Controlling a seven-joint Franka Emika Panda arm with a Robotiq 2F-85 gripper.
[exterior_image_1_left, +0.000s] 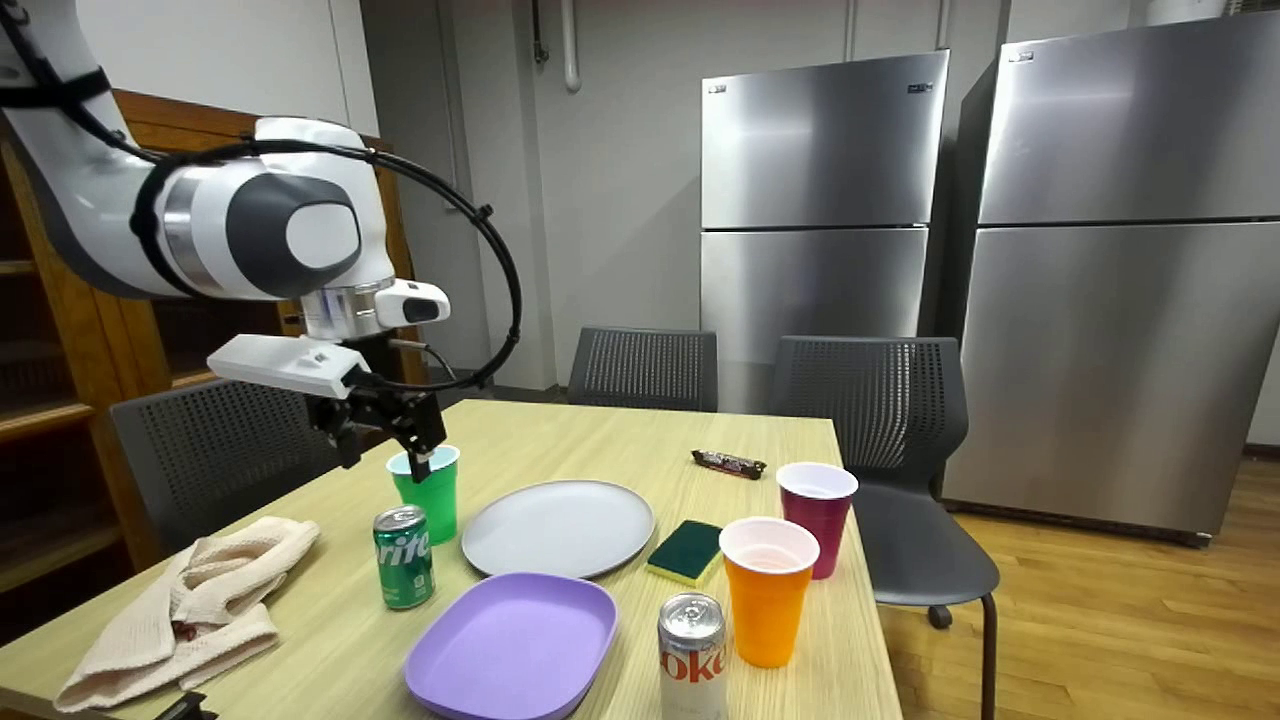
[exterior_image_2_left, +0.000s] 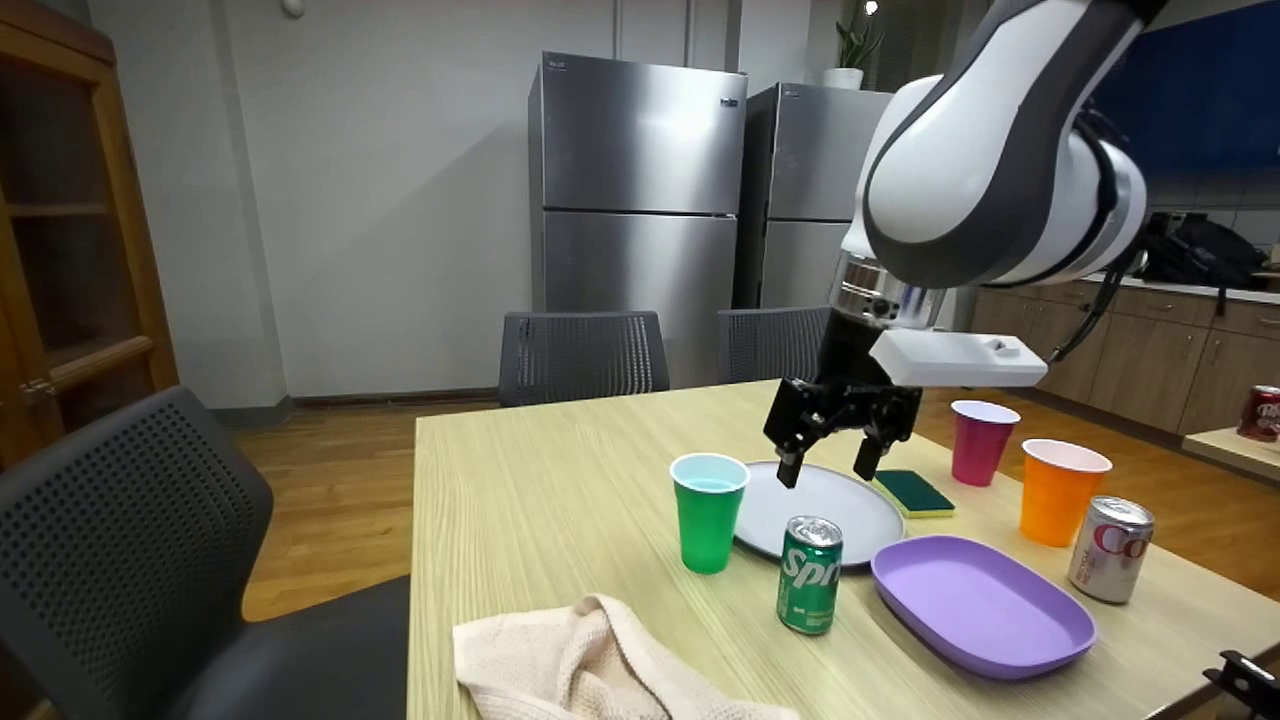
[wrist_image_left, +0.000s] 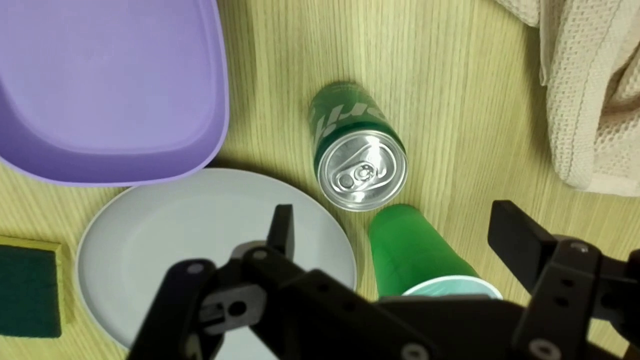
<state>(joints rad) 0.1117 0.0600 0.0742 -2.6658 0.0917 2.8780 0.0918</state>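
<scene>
Two fingers (wrist_image_left: 517, 240) are standing wide apart, gripping nothing, as the gripper (exterior_image_2_left: 827, 466) is hovering over a pale wood table (exterior_image_2_left: 540, 480). The green cup (exterior_image_2_left: 708, 525) is standing closest, partly hidden under the gripper in the wrist view, with the Sprite (exterior_image_2_left: 810, 580) standing upright near it; how high the fingertips are hanging above the cup's rim is hard to judge. The step in hand appears to be lining up from above; a grip on the cup would be calling for centering, then lowering with one finger on either side. Around them, a plate (exterior_image_2_left: 865, 518), tray (exterior_image_2_left: 985, 605), sponge (exterior_image_2_left: 912, 492) and cloth (exterior_image_2_left: 600, 665) are lying, while a Coke (exterior_image_2_left: 1111, 550), an orange cup (exterior_image_2_left: 1062, 500) and a red cup (exterior_image_2_left: 983, 445) are standing near the table's edge. Chairs (exterior_image_1_left: 645, 370) and two fridges (exterior_image_2_left: 640, 260) are standing behind.
</scene>
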